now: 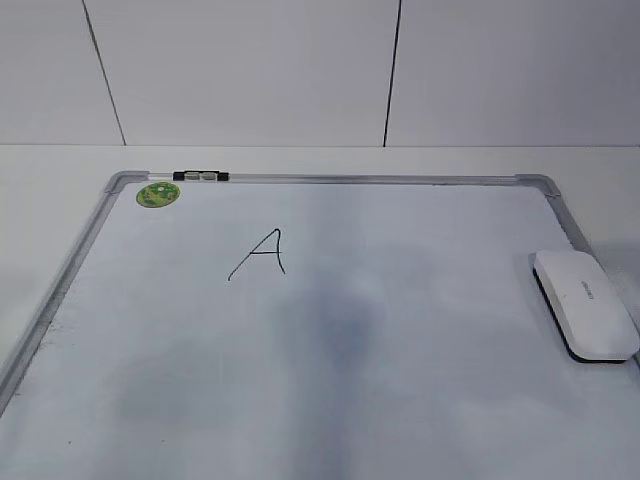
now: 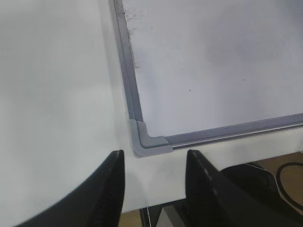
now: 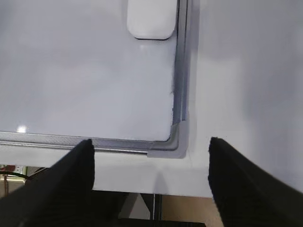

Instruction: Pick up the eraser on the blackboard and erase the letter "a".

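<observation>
Both black claws, left point(image 2: 154, 189) and right point(image 3: 150, 182), gape wide and empty above the near corners of the silver-framed white dry-erase blackboard point(image 1: 330, 180) on the white counter point(image 1: 60, 165). Well beyond the right claw, the white rounded plastic eraser point(image 1: 585, 302) lies by the board's right frame. Farther left is an angular black marker letter point(image 1: 260, 254).

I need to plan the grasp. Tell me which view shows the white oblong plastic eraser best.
The exterior view: the white oblong plastic eraser lies whole near the whiteboard's right frame, black base visible. The right wrist view catches only its near end at the top edge. The left wrist view misses it.
</observation>
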You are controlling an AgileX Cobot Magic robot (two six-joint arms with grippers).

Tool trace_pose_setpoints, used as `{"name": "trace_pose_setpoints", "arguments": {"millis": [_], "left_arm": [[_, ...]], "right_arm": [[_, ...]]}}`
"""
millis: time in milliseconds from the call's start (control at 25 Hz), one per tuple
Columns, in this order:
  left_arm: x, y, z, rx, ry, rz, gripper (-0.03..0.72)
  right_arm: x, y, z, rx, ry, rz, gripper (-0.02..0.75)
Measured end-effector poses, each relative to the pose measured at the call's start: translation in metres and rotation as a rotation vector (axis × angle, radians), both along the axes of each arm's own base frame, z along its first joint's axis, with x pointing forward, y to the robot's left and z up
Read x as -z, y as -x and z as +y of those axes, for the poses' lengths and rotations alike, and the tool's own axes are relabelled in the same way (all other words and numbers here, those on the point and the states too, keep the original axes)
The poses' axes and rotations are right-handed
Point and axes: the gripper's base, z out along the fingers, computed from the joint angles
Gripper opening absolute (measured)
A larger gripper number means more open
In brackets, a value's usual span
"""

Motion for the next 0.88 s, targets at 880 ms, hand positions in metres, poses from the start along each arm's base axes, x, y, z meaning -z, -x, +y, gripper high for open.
{"name": "trace_pose_setpoints", "arguments": {"millis": [880], "left_arm": [[0.012, 0.01, 0.003, -0.026, -0.015, -0.142, 0.308]], "right_arm": [[0.055, 0.033, -0.01, 0.026, 0.099, -0.097, 0.593]]}}
